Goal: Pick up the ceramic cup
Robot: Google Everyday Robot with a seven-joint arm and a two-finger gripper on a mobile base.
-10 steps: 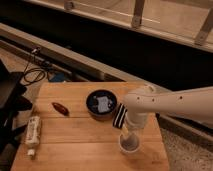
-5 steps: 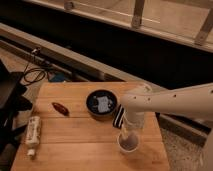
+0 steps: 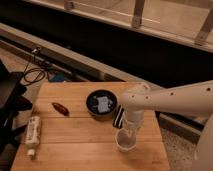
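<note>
The ceramic cup (image 3: 126, 142) is a small white handleless cup standing upright near the front right of the wooden table (image 3: 75, 140). My white arm reaches in from the right, and the gripper (image 3: 127, 130) hangs straight down over the cup, its tip at or just inside the rim. The wrist hides part of the cup's far rim. Just behind and to the left of the gripper sits a wider black bowl (image 3: 101, 104) with something pale inside.
A small reddish-brown object (image 3: 60, 108) lies on the left part of the table. A white tube or bottle (image 3: 33, 133) lies along the left edge. Black cables (image 3: 33, 75) and a dark shape are on the floor at left. A raised ledge runs behind.
The gripper has stayed over the cup, at about rim height. The cup has shifted slightly left and back; the bowl and other items have not moved.
</note>
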